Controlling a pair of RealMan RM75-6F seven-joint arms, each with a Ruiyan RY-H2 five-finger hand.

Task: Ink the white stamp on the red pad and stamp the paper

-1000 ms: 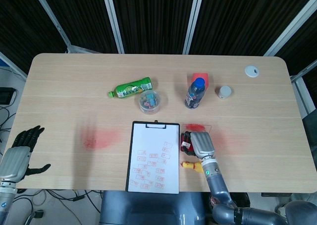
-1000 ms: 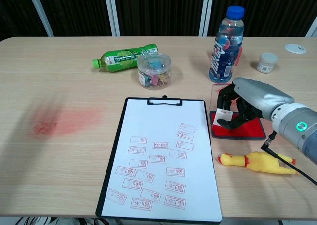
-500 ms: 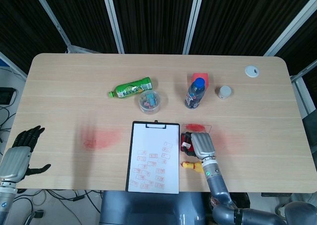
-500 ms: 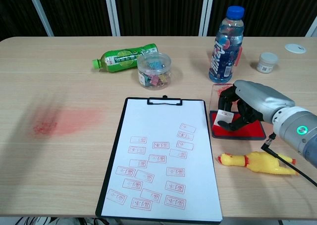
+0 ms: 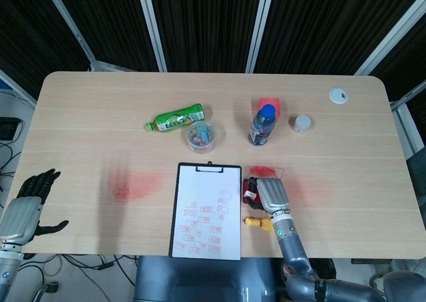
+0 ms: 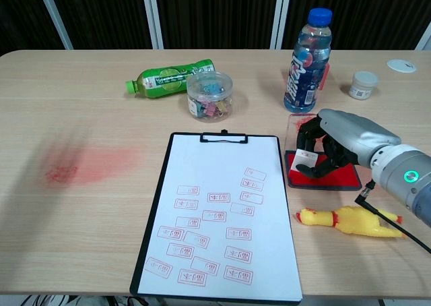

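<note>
Two bottles (image 6: 172, 79) (image 6: 302, 62), one clipboard (image 6: 222, 211), one stamp (image 6: 306, 159)

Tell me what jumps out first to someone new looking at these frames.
The clipboard paper at front centre, its lower half covered in red stamp marks. Just right of it the right hand grips the white stamp on the red pad, with a yellow rubber chicken lying in front. A red ink smear stains the table on the left.

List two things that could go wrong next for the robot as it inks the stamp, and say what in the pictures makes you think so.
1. The paper already carries many red prints, mostly low down, so a new print may overlap one.
2. The right hand holds the white stamp on the red pad with the rubber chicken close beside; carrying the stamp across could nudge it.
</note>
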